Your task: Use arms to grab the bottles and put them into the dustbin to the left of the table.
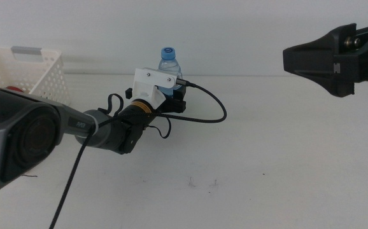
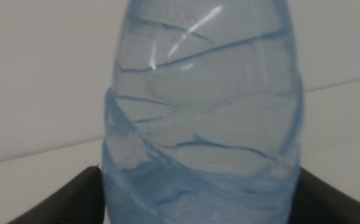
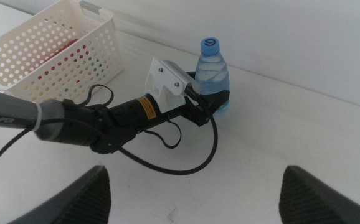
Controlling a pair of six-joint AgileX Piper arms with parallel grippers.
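Observation:
A clear water bottle with a blue cap stands upright at the back of the white table. My left gripper reaches in from the left and is shut on the bottle's lower body, one jaw on each side. The left wrist view is filled by the bottle, with a dark jaw pressed to each side of it. From the right wrist view the bottle sits in the left gripper. My right gripper hangs open above the table's right side, holding nothing. The white dustbin stands at the far left.
Through the perforated wall of the dustbin something red shows inside. A black cable loops from the left wrist over the table. A few small dark marks lie on the tabletop in front.

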